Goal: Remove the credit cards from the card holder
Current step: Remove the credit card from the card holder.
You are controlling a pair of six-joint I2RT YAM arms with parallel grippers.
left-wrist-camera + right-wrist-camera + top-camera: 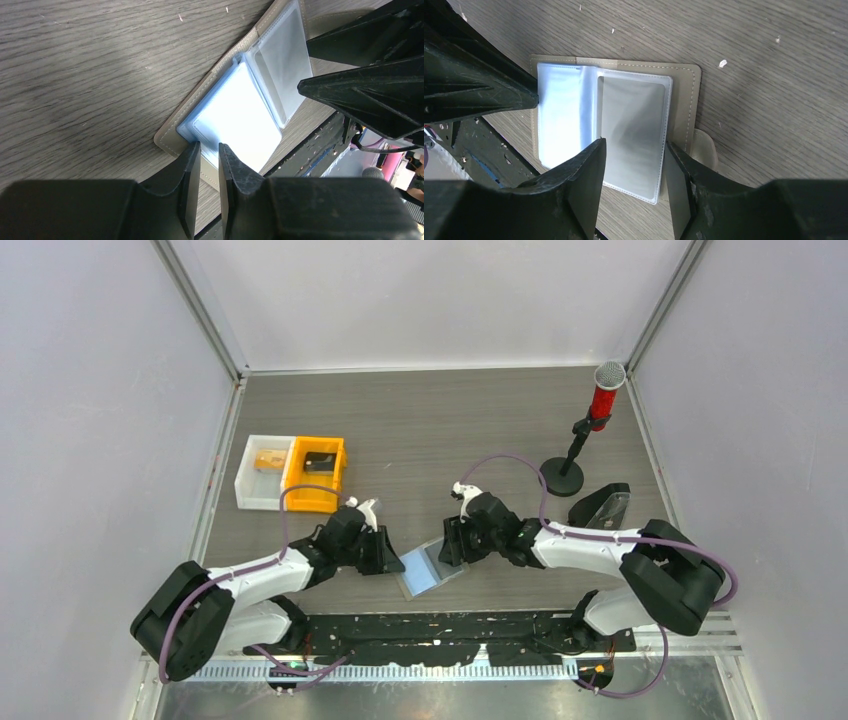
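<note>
The card holder (pixel 447 571) lies spread open on the table between both grippers, its grey-brown rim (pixel 172 135) showing. Light blue plastic sleeves (pixel 235 117) sit in its left panel (pixel 561 115); a clear empty sleeve (pixel 634 125) covers the right panel. My left gripper (pixel 209 147) is at the light blue sleeves' near corner, its jaws a narrow gap apart and nothing clamped between them. My right gripper (pixel 634 145) stands open, with one finger at each side of the clear sleeve. In the top view the left gripper (pixel 392 562) and right gripper (pixel 452 545) meet at the holder.
An orange bin (pixel 315 475) and a white bin (pixel 262 472) stand at the left. A red microphone on a black stand (pixel 590 430) and a black wedge-shaped stand (pixel 603 505) are at the right. A black mat (pixel 450 635) runs along the near edge, close to the holder.
</note>
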